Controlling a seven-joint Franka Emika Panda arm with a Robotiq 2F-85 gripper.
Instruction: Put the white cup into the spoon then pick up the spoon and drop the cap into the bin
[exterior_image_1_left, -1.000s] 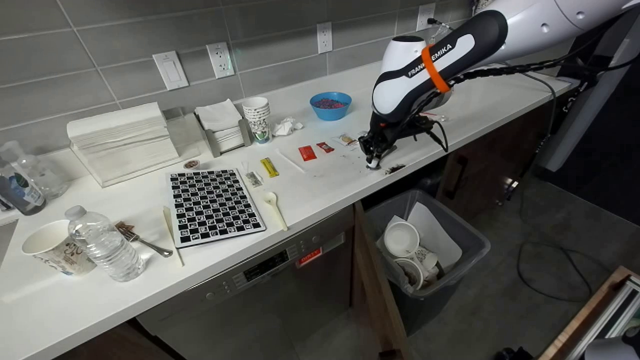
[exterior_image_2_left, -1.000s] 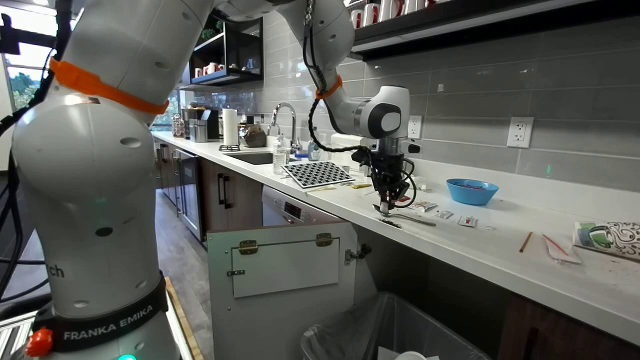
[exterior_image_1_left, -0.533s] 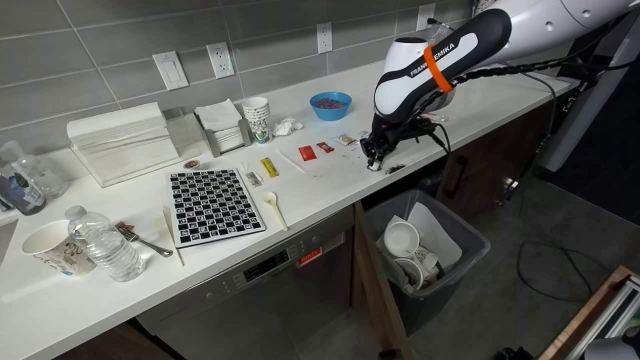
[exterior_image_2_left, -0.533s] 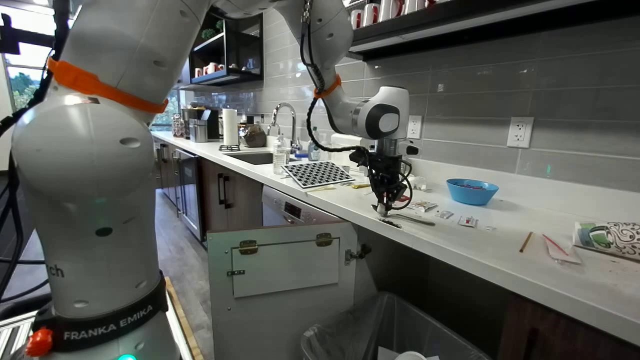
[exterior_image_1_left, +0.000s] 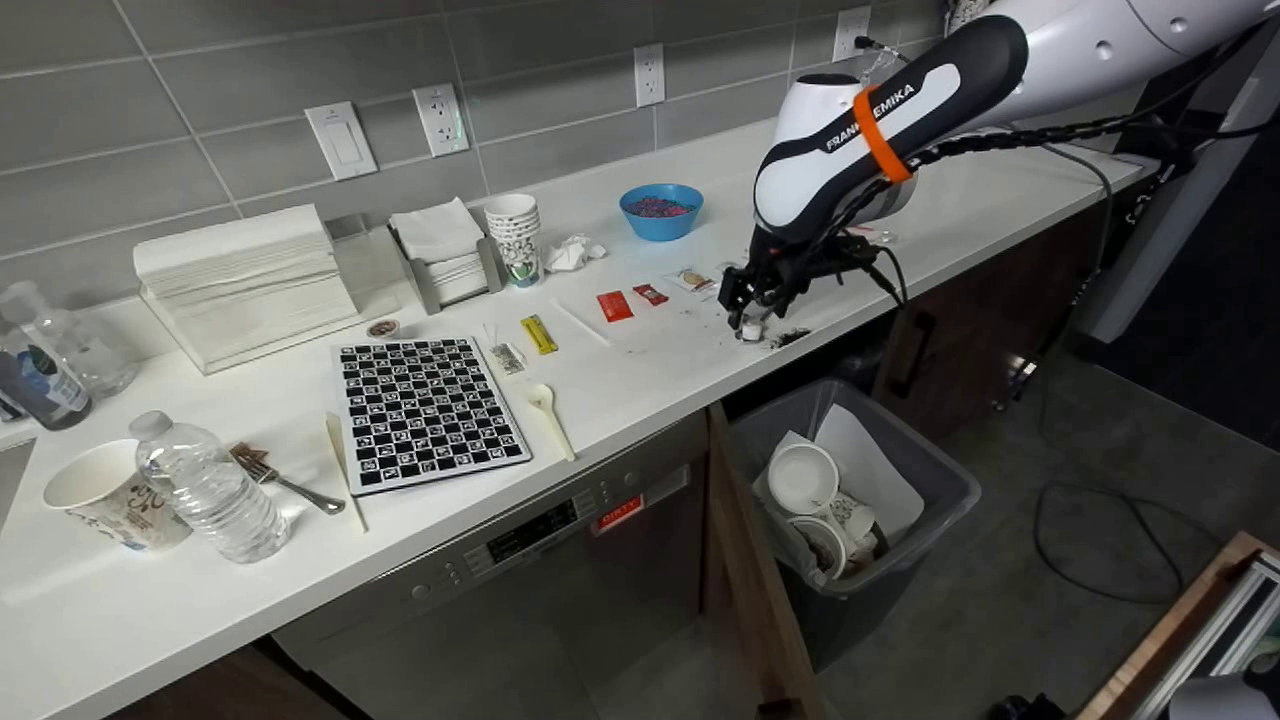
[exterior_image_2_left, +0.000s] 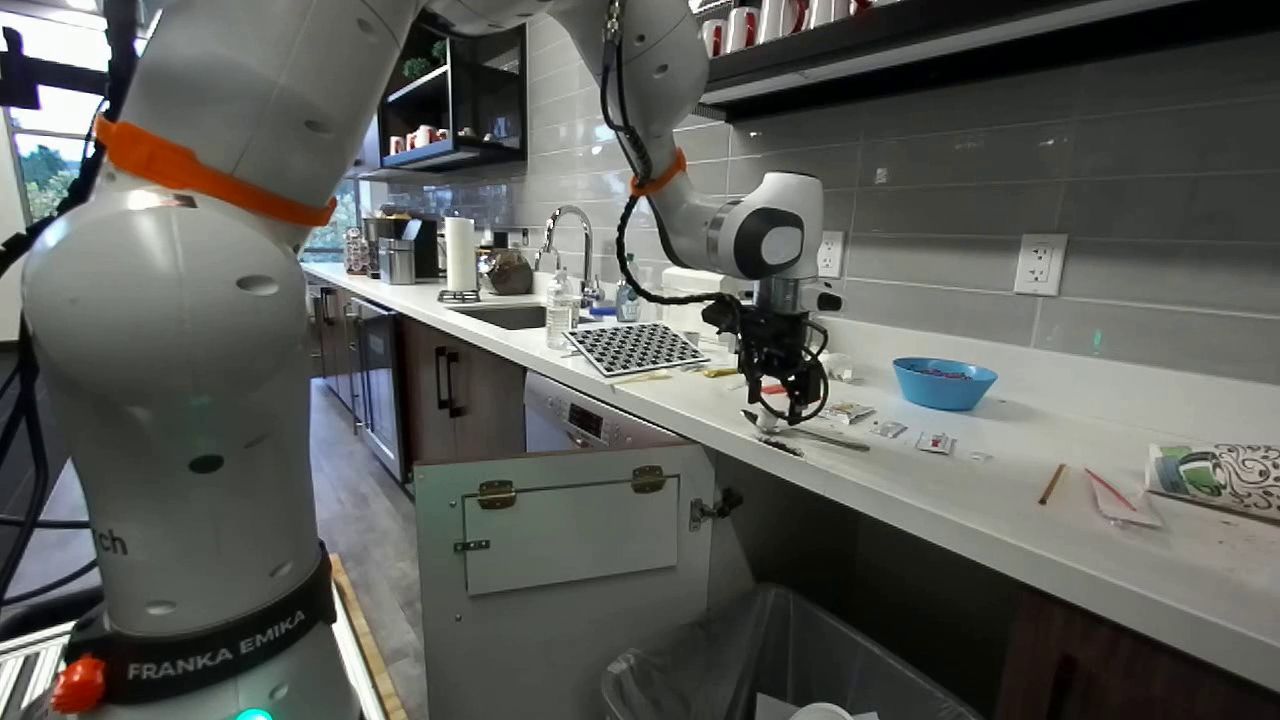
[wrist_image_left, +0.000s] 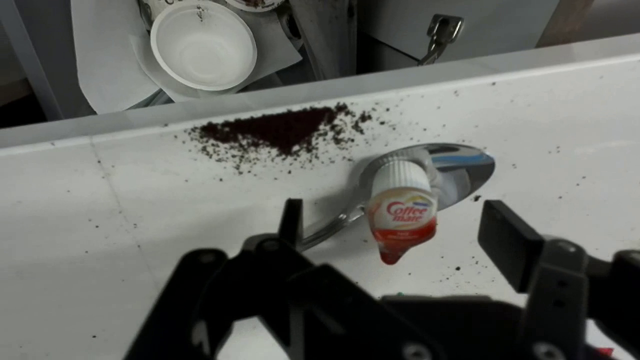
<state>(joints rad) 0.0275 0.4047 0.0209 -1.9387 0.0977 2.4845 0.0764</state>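
White counter (exterior_image_1_left: 640, 390) ran along the tiled wall (exterior_image_1_left: 560, 110), my arm (exterior_image_2_left: 175, 350) reaching over it, wrist low near the front edge. Below, I had the dishwasher (exterior_image_1_left: 560, 600) front, and next to it a cabinet door (exterior_image_2_left: 570, 560) standing swung out. Dark-grey bin (exterior_image_1_left: 850, 612) sat beside that door, just below the stretch of counter edge nearest my gripper (wrist_image_left: 395, 227). Checkered board (exterior_image_1_left: 430, 410) lay on the counter, well apart from where I worked. Gripper hung low over the counter, fingers (wrist_image_left: 510, 242) spread wide apart. Clear bottle (exterior_image_1_left: 210, 495) stood on the board's far side from the gripper. Blue bowl (exterior_image_1_left: 660, 228) stood back toward the wall. White bowl (wrist_image_left: 202, 55) showed inside the bin in my wrist view. Metal spoon (wrist_image_left: 465, 167) lay near the counter edge, its handle running out of sight behind one finger in that view. Dark crumbs (wrist_image_left: 280, 130) lay heaped between spoon handle and edge, and scattered loosely around. Smallest, and the task's own: the white cup (wrist_image_left: 401, 210), ribbed, marked Coffee mate, red tab toward the gripper. It rested on the spoon's bowl, at the handle end, with a finger to either side; counter showed in both gaps in the wrist view, so I logged it as ungripped. I could not tell whether it stood quite upright. In both exterior views it showed only as a pale spot just under the gripper.
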